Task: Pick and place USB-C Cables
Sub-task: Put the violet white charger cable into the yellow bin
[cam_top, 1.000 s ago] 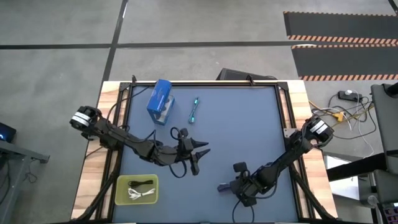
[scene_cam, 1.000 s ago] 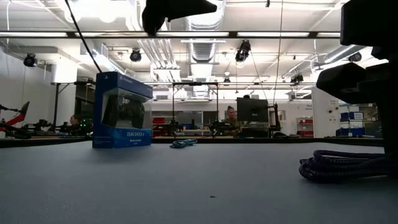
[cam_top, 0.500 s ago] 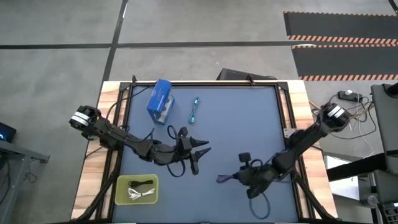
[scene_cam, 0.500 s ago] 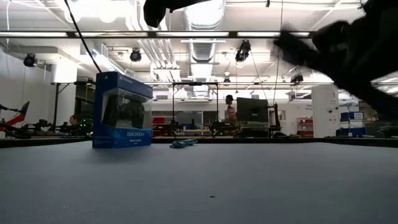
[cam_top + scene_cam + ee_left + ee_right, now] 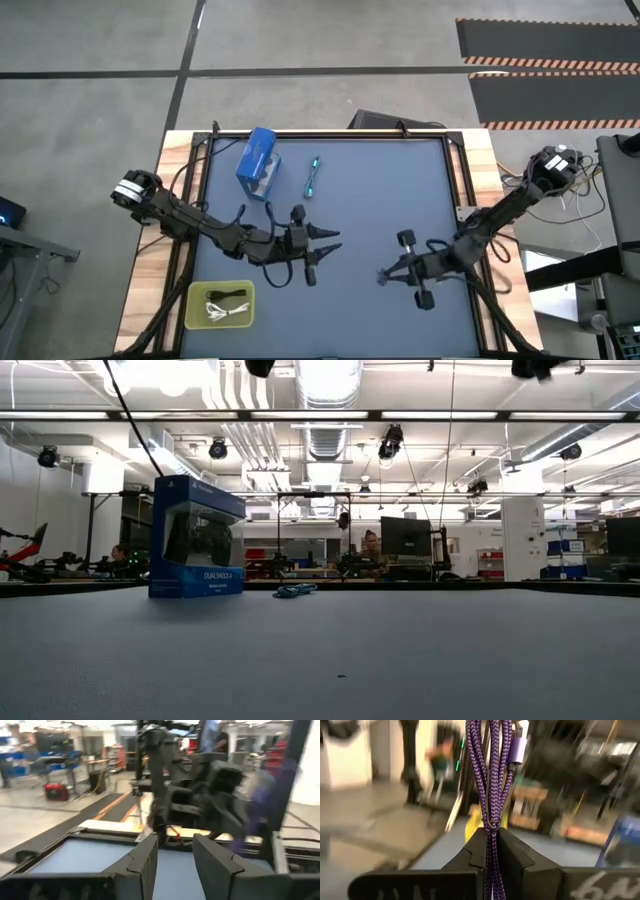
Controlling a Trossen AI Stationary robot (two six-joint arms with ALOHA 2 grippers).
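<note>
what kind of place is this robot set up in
Most likely an industrial lab or workshop: the low view shows exposed ceiling ducts, rows of workbenches with monitors and a person seated behind them, and the high view shows a concrete floor with hazard-striped mats.

cable (image 5: 313, 177) just right of box (image 5: 257, 163), far table end.

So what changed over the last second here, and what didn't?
The right gripper, shut on the purple cable, lifted it off the table and out of the low view, swinging toward the middle. The left gripper barely moved. The teal cable, blue box and yellow tray stayed put.
</note>
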